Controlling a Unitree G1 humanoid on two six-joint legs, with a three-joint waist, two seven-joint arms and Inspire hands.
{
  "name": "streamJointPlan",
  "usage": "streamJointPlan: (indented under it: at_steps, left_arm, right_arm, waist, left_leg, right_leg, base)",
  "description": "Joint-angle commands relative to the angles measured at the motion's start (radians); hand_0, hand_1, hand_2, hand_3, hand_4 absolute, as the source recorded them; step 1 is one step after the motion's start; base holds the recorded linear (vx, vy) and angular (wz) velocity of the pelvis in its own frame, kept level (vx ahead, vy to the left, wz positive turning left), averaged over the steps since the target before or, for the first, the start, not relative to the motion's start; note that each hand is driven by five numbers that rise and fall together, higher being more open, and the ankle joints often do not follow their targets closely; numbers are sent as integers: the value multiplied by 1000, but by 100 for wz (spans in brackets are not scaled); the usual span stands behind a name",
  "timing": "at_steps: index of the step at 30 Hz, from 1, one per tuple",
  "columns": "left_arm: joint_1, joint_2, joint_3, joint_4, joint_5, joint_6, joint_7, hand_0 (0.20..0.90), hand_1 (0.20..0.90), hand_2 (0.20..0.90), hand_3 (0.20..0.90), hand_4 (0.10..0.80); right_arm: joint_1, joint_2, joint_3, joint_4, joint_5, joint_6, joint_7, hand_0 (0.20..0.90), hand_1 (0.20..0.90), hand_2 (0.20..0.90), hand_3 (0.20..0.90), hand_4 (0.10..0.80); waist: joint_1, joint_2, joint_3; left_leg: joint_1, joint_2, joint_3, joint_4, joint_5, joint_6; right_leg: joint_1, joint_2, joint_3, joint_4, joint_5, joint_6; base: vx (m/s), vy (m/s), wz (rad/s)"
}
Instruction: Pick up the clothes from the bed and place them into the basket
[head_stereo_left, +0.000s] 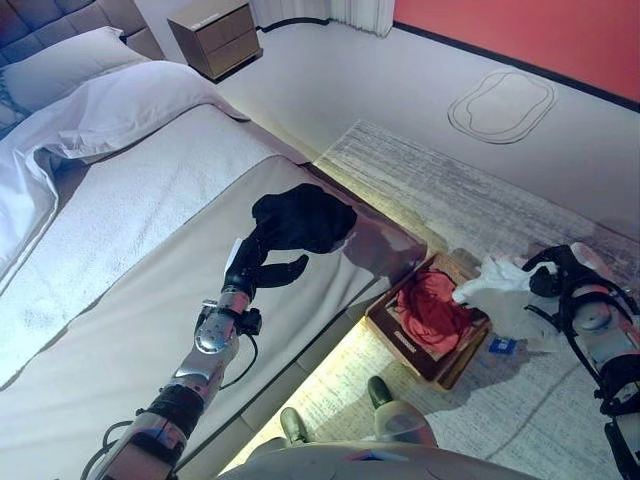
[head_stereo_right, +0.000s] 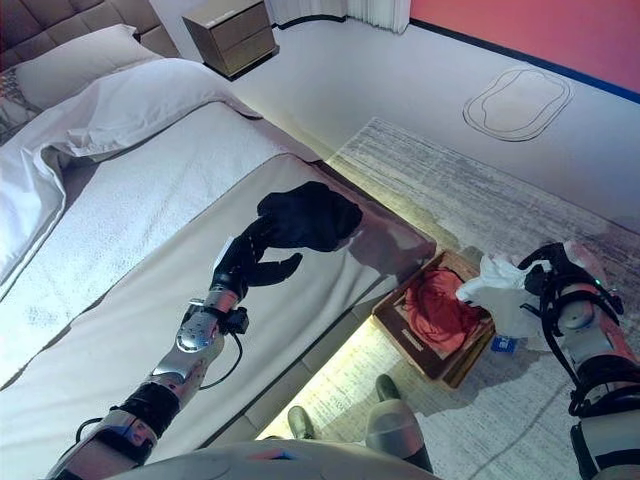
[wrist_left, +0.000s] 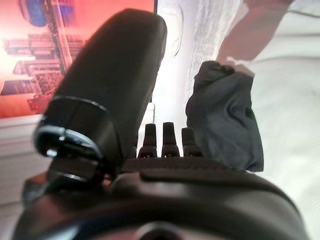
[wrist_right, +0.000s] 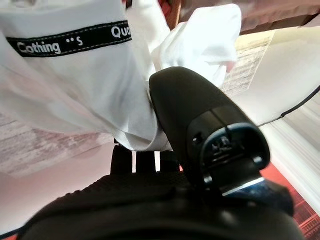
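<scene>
A black garment (head_stereo_left: 305, 215) lies crumpled on the grey bed (head_stereo_left: 120, 300) near its foot corner. My left hand (head_stereo_left: 258, 262) is open, its fingers straight and reaching the garment's near edge; the left wrist view shows the fingers (wrist_left: 170, 137) right by the black cloth (wrist_left: 225, 115). My right hand (head_stereo_left: 565, 275) is shut on a white garment (head_stereo_left: 500, 285), holding it just beside and above the brown basket (head_stereo_left: 400, 345) on the rug. The right wrist view shows the thumb (wrist_right: 195, 110) pressed on the white cloth (wrist_right: 75, 90). A red garment (head_stereo_left: 432, 305) lies in the basket.
White pillows (head_stereo_left: 110, 110) and a folded-back duvet lie at the head of the bed. A wooden nightstand (head_stereo_left: 215, 35) stands by the wall. A small blue thing (head_stereo_left: 502, 346) hangs with the white garment beside the basket.
</scene>
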Motion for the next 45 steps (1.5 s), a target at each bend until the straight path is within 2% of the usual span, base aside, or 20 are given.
streamJointPlan:
  at_steps: [1, 7, 12, 21, 26, 30, 34, 37, 41, 45]
  left_arm:
    - [-87, 9, 3, 11, 20, -106, 14, 900, 900, 900, 900, 800]
    - [-84, 13, 3, 8, 15, -111, 14, 900, 900, 900, 900, 800]
    - [-75, 17, 2, 1, 12, -109, 5, 900, 900, 900, 900, 800]
    - [-60, 27, 15, -4, 4, -107, 8, 900, 900, 900, 900, 800]
    - [-59, 34, 26, -9, 0, -92, 16, 900, 900, 900, 900, 800]
    - [-64, 34, 20, 6, -4, -80, 14, 900, 900, 900, 900, 800]
    - [-38, 41, 21, 13, 10, -91, -9, 900, 900, 900, 900, 800]
    - [-19, 44, 27, 16, 1, -89, -21, 900, 900, 900, 900, 800]
    - [-17, 60, 25, 11, -21, -109, -37, 900, 900, 900, 900, 800]
    - [-61, 79, 26, -38, -83, -176, -62, 900, 900, 900, 900, 800]
  right_arm:
    - [-165, -23, 22, 42, -15, -66, -67, 900, 900, 900, 900, 800]
    - [-141, -4, 18, 49, -28, -67, -103, 900, 900, 900, 900, 800]
    - [-124, 2, 13, 40, -32, -55, -107, 900, 900, 900, 900, 800]
    - [-91, 4, 3, -2, -52, -55, -112, 900, 900, 900, 900, 800]
    - [-107, -7, 12, -34, -60, -59, -150, 900, 900, 900, 900, 800]
    - [-234, -24, 81, -95, -62, 4, -195, 900, 900, 900, 900, 800]
    - [-355, -44, 151, -115, -69, 21, -189, 900, 900, 900, 900, 800]
    - [-425, -55, 199, -93, -83, 8, -171, 900, 900, 900, 900, 800]
    - [-539, -87, 262, -56, -52, 10, -155, 900, 900, 900, 900, 800]
    - [-702, -118, 324, -30, 29, 35, -154, 900, 900, 900, 900, 800]
  waist:
    - [41, -23, -52]
    - [48, -14, -41]
    - [55, -20, -41]
    - [76, -49, -54]
    - [106, -73, -56]
    - [148, -86, -52]
    - [193, -92, -49]
    - [225, -92, -45]
    - [277, -89, 12]
    - [322, -73, 108]
  left_leg:
    - [62, -2, -1, 20, -158, -8]
    - [57, -10, -13, 15, -157, -4]
    - [57, -11, -23, 15, -158, -3]
    - [63, -7, -51, 13, -155, -3]
    - [58, -5, -92, 12, -149, -5]
    - [45, -9, -143, 14, -139, -9]
    - [30, -14, -184, 27, -133, -13]
    - [4, -14, -214, 60, -132, -17]
    - [-82, -25, -278, 163, -138, -22]
    - [-205, -48, -321, 236, -135, -24]
  right_leg:
    - [-67, 8, -40, 49, -16, 8]
    - [-71, 2, -42, 45, -12, 12]
    - [-67, 0, -47, 46, -14, 13]
    - [-47, 2, -60, 53, -23, 9]
    - [-33, 2, -85, 59, -32, 1]
    - [-23, -1, -126, 73, -48, -10]
    - [-14, -5, -166, 89, -70, -24]
    - [-22, -7, -204, 151, -111, -44]
    - [-72, -19, -274, 265, -166, -75]
    - [-172, -31, -317, 342, -196, -96]
  base:
    - [0, 0, 0]
    - [0, 0, 0]
    - [2, 1, 1]
    - [28, -6, 6]
    - [4, -29, 13]
    - [21, -25, 22]
    - [76, -5, 24]
    - [115, 21, 27]
    - [12, -2, 41]
    - [-213, -42, 41]
